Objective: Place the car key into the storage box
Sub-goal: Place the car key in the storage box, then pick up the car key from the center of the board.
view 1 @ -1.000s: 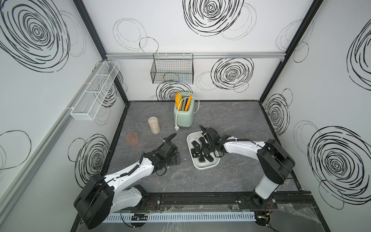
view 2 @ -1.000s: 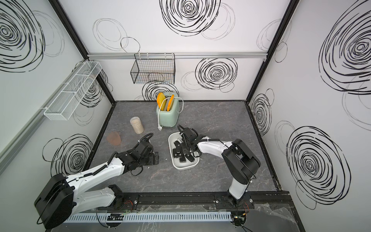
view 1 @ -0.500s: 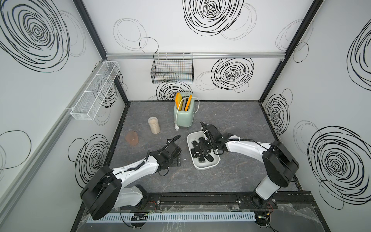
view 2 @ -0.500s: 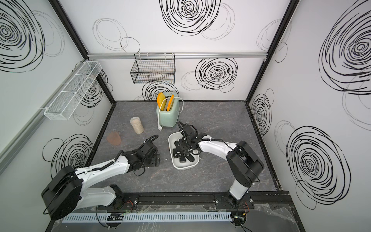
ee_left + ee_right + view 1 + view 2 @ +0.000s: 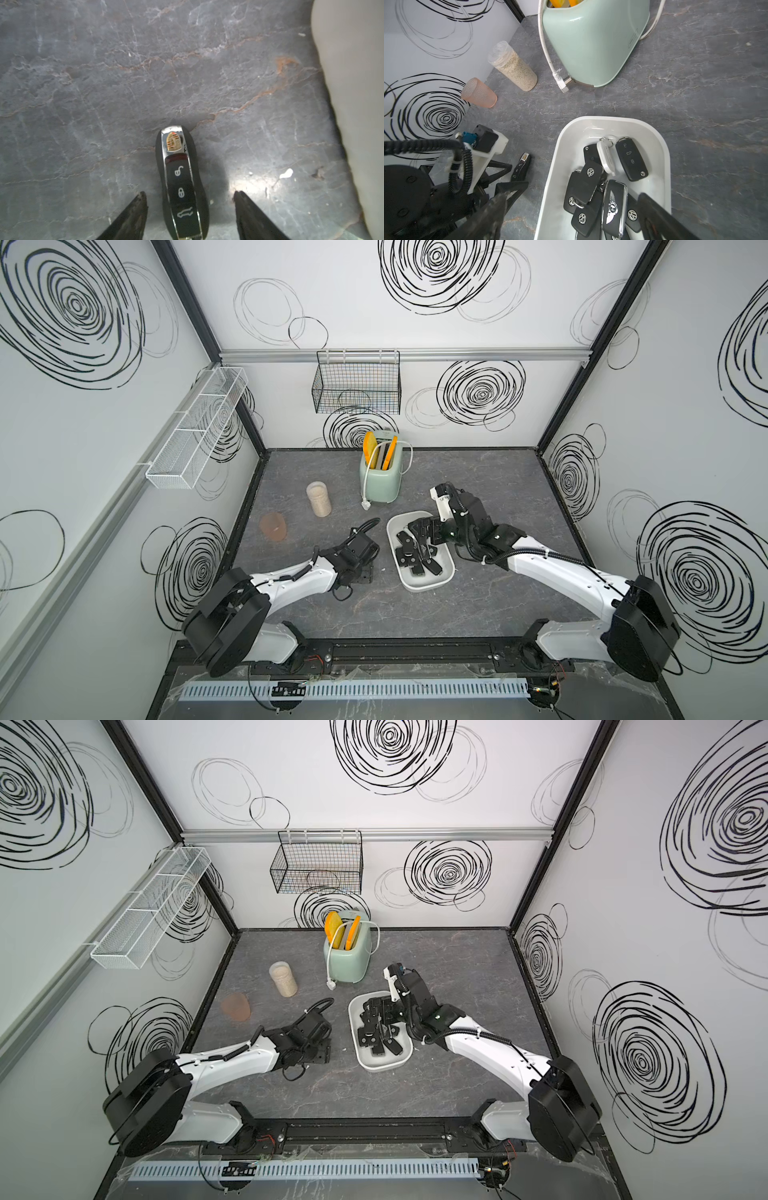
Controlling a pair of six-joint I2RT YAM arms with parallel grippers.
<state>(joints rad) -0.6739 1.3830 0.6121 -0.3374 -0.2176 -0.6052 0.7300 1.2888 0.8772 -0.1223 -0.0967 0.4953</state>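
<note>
WORKTOP, MID-PICKUP: A Porsche-crested car key (image 5: 182,182) lies flat on the grey stone worktop (image 5: 104,83), just left of the white storage box (image 5: 612,120). The left arm's (image 5: 291,580) jaws sit half-wide astride its button end, a gap showing on either side. The right arm's (image 5: 552,568) jaws hang spread wide and empty over the box.

The likely trouble is that the slim, glossy fob skids or pivots away if the tips bite off-centre (its crest end pokes out past them). A lift toward the box could also meet the right arm parked there.

The box already carries a heap of black fobs, a Volkswagen fob (image 5: 589,172) and a Bentley fob (image 5: 614,205) among them, plus one white fob (image 5: 606,158). Farther back, a mint toaster (image 5: 380,485) holds two orange slabs (image 5: 369,450), and a clear jar (image 5: 318,499) holds pale grainy filling. Whether the pink tumbler (image 5: 273,526) holds anything cannot be told.
</note>
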